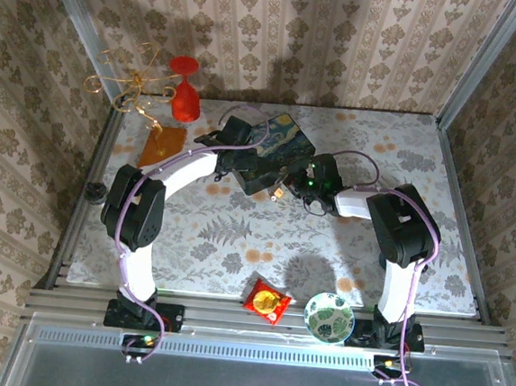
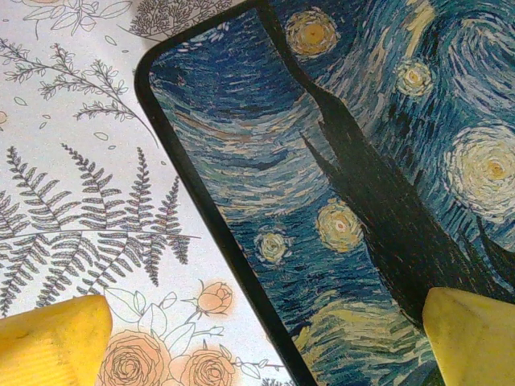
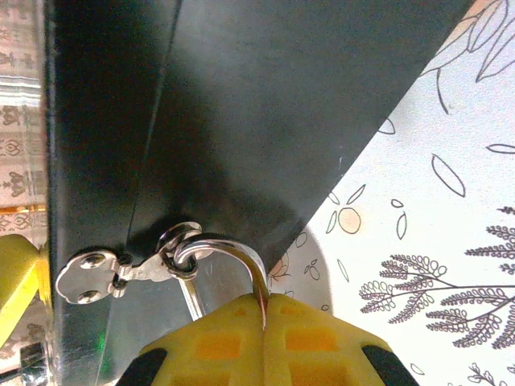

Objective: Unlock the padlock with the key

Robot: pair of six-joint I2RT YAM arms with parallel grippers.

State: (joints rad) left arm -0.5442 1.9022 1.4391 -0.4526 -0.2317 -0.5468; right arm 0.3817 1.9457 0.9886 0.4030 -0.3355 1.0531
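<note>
Nearest me, at the bottom of the overhead frame, a crinkly red foil packet (image 1: 267, 300) and a round leaf-patterned bowl (image 1: 328, 317) sat at the near edge of the floral cloth (image 1: 218, 235). Further in, both arms bent toward the middle. My left gripper (image 2: 257, 346) had its blunt yellow fingers spread apart, one over the printed cloth at lower left, the other over the lid at lower right. They straddled the rounded black rim of the box (image 2: 338, 145), whose lid was painted in swirling blues with yellow stars. My right gripper (image 3: 265, 310) had its moulded yellow fingers pressed together on the padlock (image 3: 229, 241). Its thin silvery shackle curved out of their seam and through the ring of a shiny metal hasp (image 3: 88, 277) on the box's smooth dark side; the body was hidden. At the upper left, farthest off, stood a red goblet (image 1: 185, 92) beside a gold wire ornament (image 1: 132, 83)
</note>
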